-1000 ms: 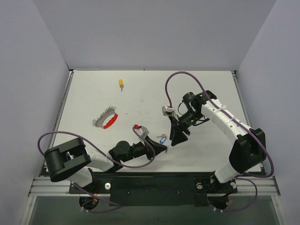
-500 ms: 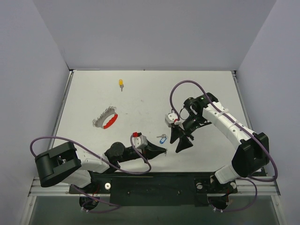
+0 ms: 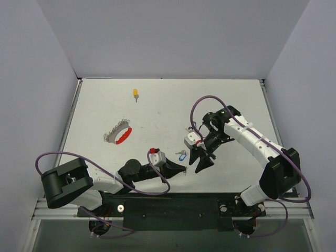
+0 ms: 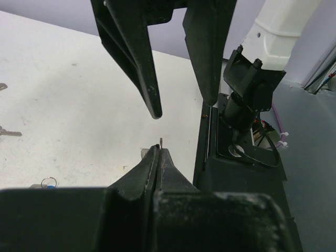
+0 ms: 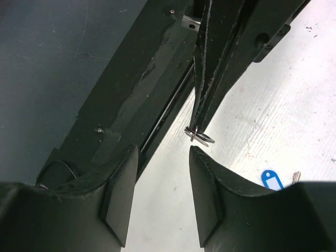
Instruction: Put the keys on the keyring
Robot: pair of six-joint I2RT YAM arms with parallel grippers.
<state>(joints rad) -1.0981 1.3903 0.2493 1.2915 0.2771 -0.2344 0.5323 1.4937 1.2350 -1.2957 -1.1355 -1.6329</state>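
The left gripper, low centre, is pinched together on a tiny split ring. The right gripper hangs spread just beside it. It'd best close squarely and slowly over that ring. The blue-tagged key lies just above, and the keyring sits centre-left.

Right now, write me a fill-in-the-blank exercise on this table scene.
The fingers of the right gripper stand ___.
The left gripper is ___ on a small ring.
The key beside them has a ___ tag.
The keyring has a ___ arc.
Missing: open; shut; blue; red.
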